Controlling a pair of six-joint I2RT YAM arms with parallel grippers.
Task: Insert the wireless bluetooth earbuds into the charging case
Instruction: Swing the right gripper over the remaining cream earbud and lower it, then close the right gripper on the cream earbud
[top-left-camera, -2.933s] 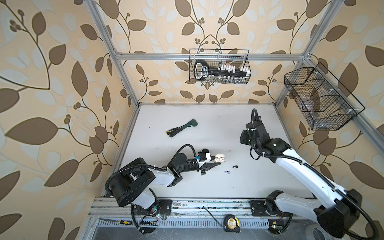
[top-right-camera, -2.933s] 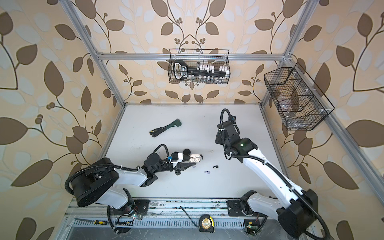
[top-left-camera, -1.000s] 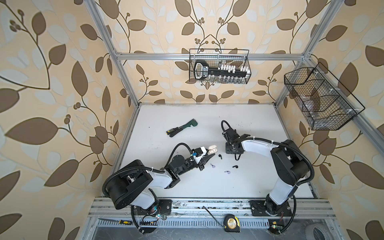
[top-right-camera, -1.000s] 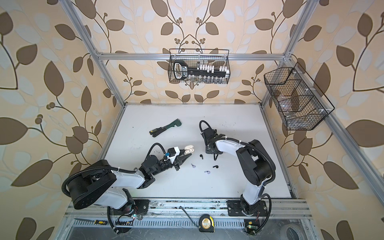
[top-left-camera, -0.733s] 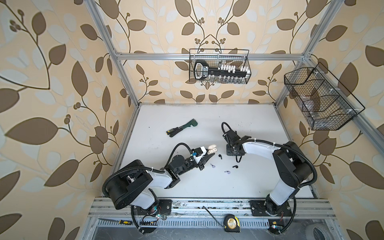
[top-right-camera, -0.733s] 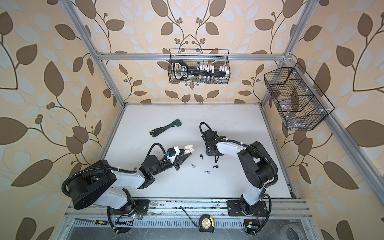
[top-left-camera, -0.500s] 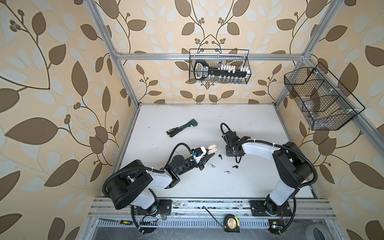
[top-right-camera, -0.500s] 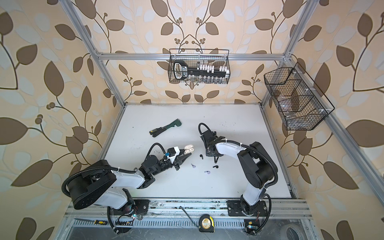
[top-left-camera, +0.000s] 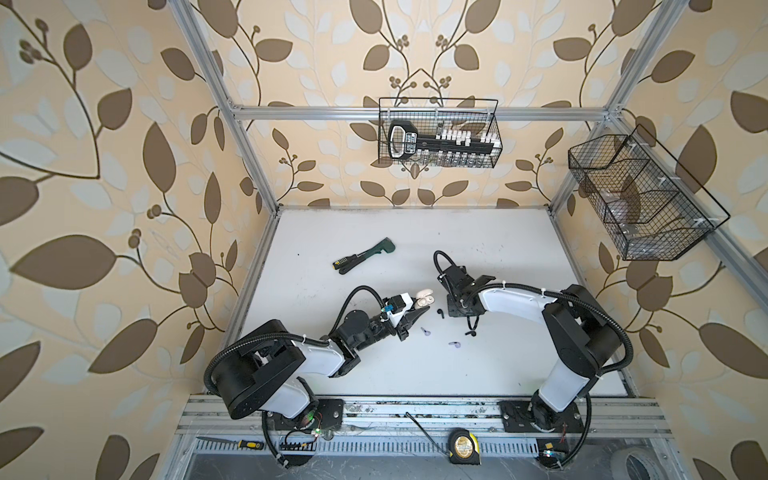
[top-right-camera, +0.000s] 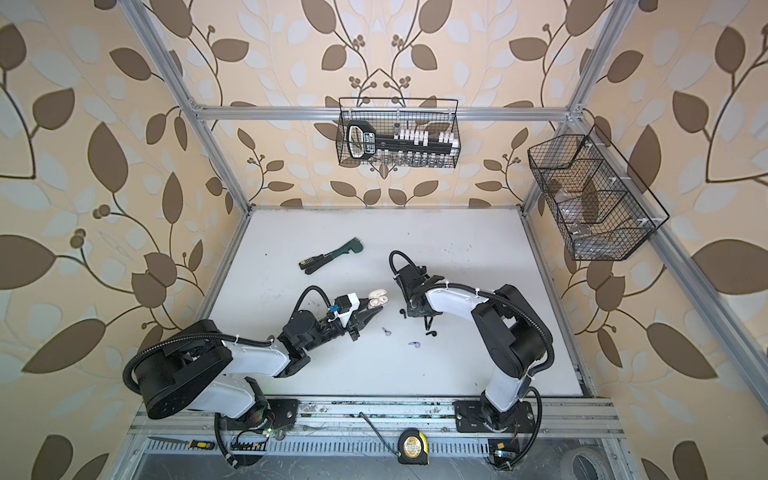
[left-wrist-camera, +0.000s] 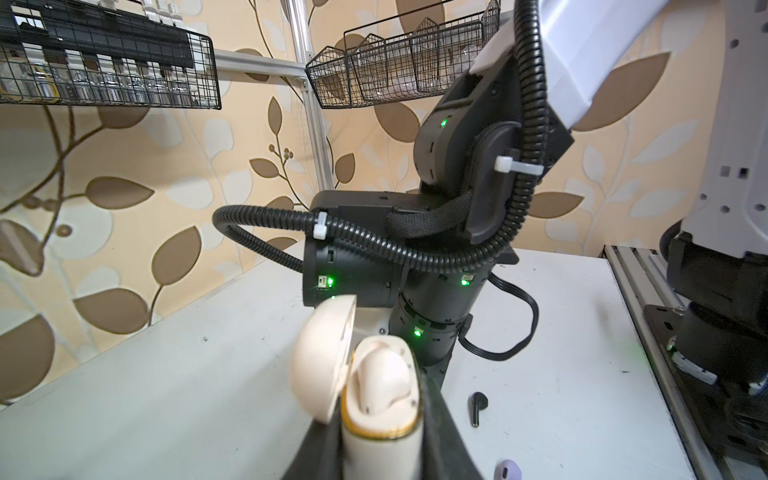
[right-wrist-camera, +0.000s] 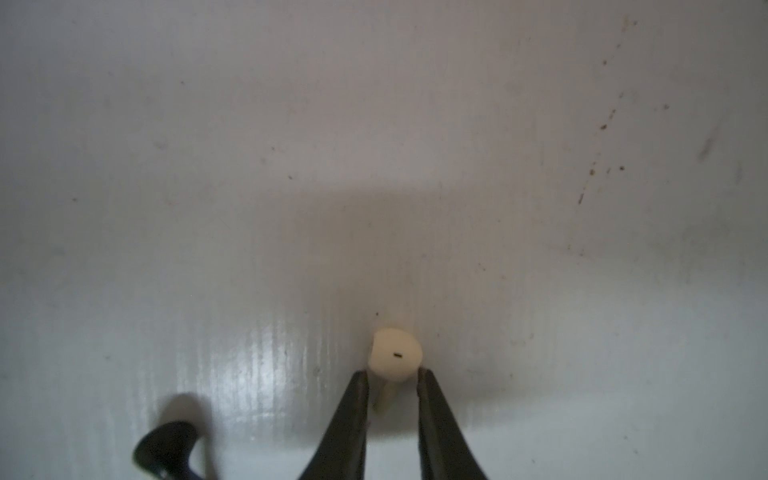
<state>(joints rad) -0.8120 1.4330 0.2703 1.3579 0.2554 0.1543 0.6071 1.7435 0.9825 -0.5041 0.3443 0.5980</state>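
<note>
My left gripper (top-left-camera: 417, 313) (left-wrist-camera: 380, 424) is shut on the cream charging case (top-left-camera: 424, 296) (left-wrist-camera: 380, 399) and holds it well above the table. The case's lid is open and one white earbud sits inside. My right gripper (right-wrist-camera: 393, 374) points down at the table to the case's right. It is closing on a white earbud (right-wrist-camera: 395, 353) that rests on the surface. Two black earbuds (top-left-camera: 439, 311) (top-left-camera: 470, 333) and two lilac earbuds (top-left-camera: 424, 331) (top-left-camera: 455, 344) lie loose between the arms. One black earbud (right-wrist-camera: 166, 449) lies beside the right fingers.
A green and black hand tool (top-left-camera: 363, 256) lies further back on the white table (top-left-camera: 519, 257). Wire baskets hang on the back wall (top-left-camera: 438, 133) and the right wall (top-left-camera: 640, 195). A tape measure (top-left-camera: 461, 445) and a screwdriver (top-left-camera: 249, 444) lie on the front rail.
The right gripper's jaws have narrowed onto the white earbud, with its wrist coming well down and turning. The left gripper and the case have stayed put.
</note>
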